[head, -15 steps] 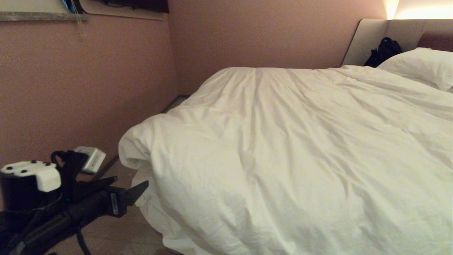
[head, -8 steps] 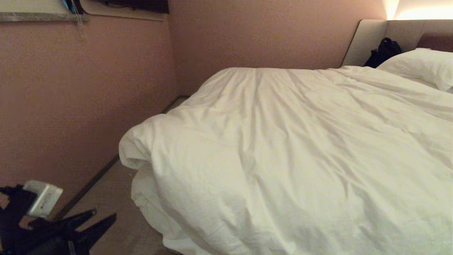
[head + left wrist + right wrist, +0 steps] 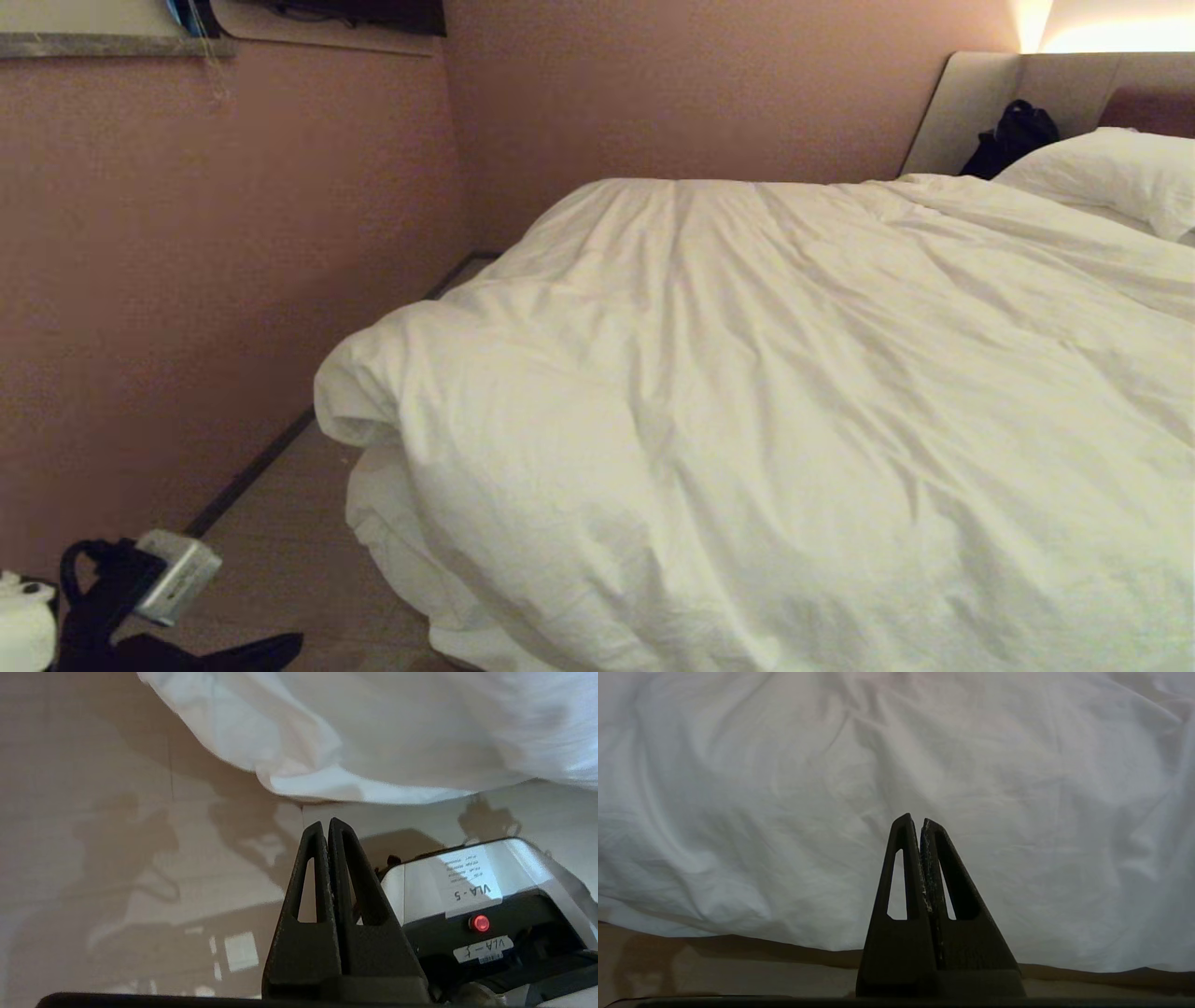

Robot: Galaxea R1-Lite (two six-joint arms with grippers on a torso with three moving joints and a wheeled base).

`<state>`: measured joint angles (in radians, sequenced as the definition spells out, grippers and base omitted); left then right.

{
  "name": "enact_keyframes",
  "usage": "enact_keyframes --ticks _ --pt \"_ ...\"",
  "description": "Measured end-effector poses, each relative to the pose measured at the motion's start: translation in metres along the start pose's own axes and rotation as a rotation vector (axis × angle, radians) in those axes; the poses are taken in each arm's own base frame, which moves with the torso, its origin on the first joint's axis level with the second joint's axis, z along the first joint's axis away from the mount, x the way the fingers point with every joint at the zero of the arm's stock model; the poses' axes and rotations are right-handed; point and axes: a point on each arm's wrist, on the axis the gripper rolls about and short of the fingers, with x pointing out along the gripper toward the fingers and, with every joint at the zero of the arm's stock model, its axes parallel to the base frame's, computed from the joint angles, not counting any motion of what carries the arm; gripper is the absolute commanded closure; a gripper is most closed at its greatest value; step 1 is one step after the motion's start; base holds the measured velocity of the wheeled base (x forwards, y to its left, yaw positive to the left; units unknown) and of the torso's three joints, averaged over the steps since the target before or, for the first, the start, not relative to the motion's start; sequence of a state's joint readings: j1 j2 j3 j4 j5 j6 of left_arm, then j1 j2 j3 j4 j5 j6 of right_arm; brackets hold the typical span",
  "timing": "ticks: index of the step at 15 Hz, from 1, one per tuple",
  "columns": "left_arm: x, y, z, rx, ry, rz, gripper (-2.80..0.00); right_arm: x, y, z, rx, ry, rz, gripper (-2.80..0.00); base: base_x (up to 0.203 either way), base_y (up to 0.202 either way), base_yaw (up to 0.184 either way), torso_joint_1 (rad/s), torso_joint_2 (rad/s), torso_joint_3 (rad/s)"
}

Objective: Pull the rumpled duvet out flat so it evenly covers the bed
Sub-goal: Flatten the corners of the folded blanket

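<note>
Lower now, the left tool (image 3: pixel 327 823) has sunk to the floor-side corner of the head view, fingers pressed together on nothing, apart from the duvet (image 3: pixel 794 401) lying wrinkled over the bed. Right tool (image 3: pixel 915 819) likewise closed, empty.

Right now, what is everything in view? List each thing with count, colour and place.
duvet: one, white, wrinkled, spread over the bed, corner hanging toward the floor.
pillow: one, white, at the head end.
headboard: one, beige, far right.
bag: one, black, against the headboard.
wall: pink, left and behind.
floor: tan, beside the bed.
left hand: black, shut, empty, low over the floor.
right hand: black, shut, empty, facing the duvet.
</note>
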<state>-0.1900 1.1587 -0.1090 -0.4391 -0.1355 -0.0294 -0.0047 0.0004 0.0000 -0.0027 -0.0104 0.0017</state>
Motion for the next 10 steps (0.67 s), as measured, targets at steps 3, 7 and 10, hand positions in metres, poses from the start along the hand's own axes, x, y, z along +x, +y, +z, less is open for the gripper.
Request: enact_keyframes --ticks 3,7,10 --pt "0.027 0.004 0.009 -0.005 0.025 0.005 0.0 0.0 0.0 0.0 0.0 0.0 0.0 0.0 0.0 0.0 0.0 0.0 0.0 0.0" --pt "0.075 0.01 0.019 0.002 -0.025 0.029 0.0 0.0 0.0 0.0 0.0 0.0 0.0 0.0 0.0 0.0 0.0 0.0 0.0 0.0" --pt "0.114 0.016 0.02 0.017 -0.107 0.05 0.0 0.0 0.0 0.0 0.0 0.0 0.0 0.0 0.0 0.0 0.0 0.0 0.0 0.0"
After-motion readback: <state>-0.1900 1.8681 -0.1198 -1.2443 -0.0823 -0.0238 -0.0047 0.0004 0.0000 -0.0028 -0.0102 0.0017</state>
